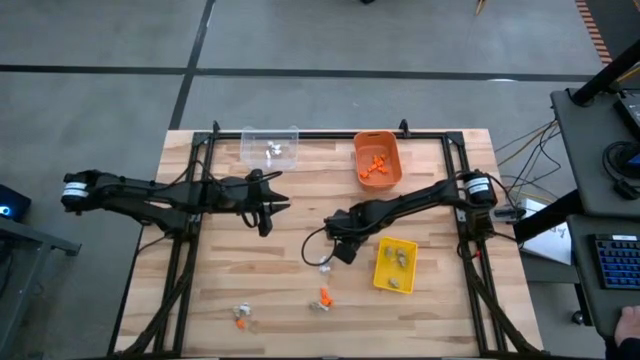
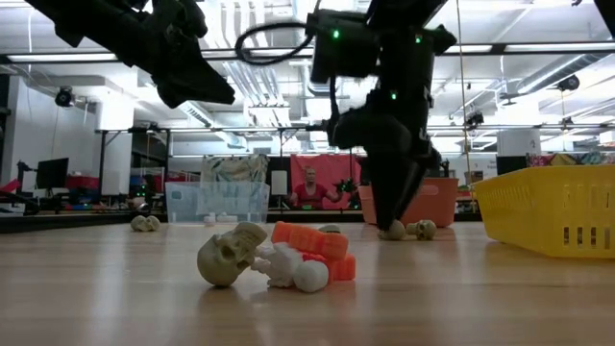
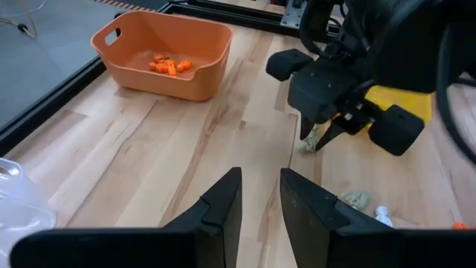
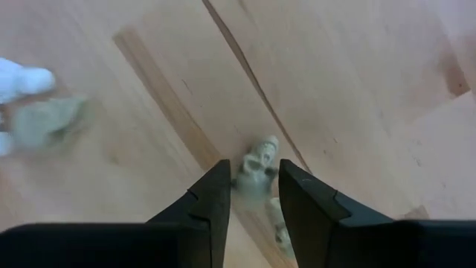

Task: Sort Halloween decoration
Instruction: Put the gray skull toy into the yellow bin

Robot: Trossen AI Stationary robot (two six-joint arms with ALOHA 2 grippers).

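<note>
The right gripper (image 4: 251, 195) is lowered to the tabletop near the middle of the wooden table (image 1: 220, 290), just beside the yellow bin (image 1: 393, 266). Its fingers (image 4: 208, 205) are set on either side of a tan-grey skull trinket (image 4: 256, 168), which lies on the wood at their tips; whether the skull is already clamped cannot be told. In the low view the same gripper (image 2: 389, 223) is seen pointing straight down, its tips at the table surface beside two small tan skulls (image 2: 421, 229).

The left gripper (image 1: 266, 206) is held above the table on the left side, near the clear bin (image 1: 268, 148), with its fingers (image 3: 223, 205) slightly apart and nothing between them.

Orange trinkets (image 1: 375, 166) are gathered in the orange bin (image 1: 378, 157), white ones (image 1: 272, 151) in the clear bin, and tan ones (image 1: 400, 258) in the yellow bin. More trinkets are left loose on the table near its front edge: a tan skull, a white piece and an orange piece (image 2: 312, 241) lie touching one another close to the low camera, and another small cluster (image 1: 241, 318) lies farther to the left.
</note>
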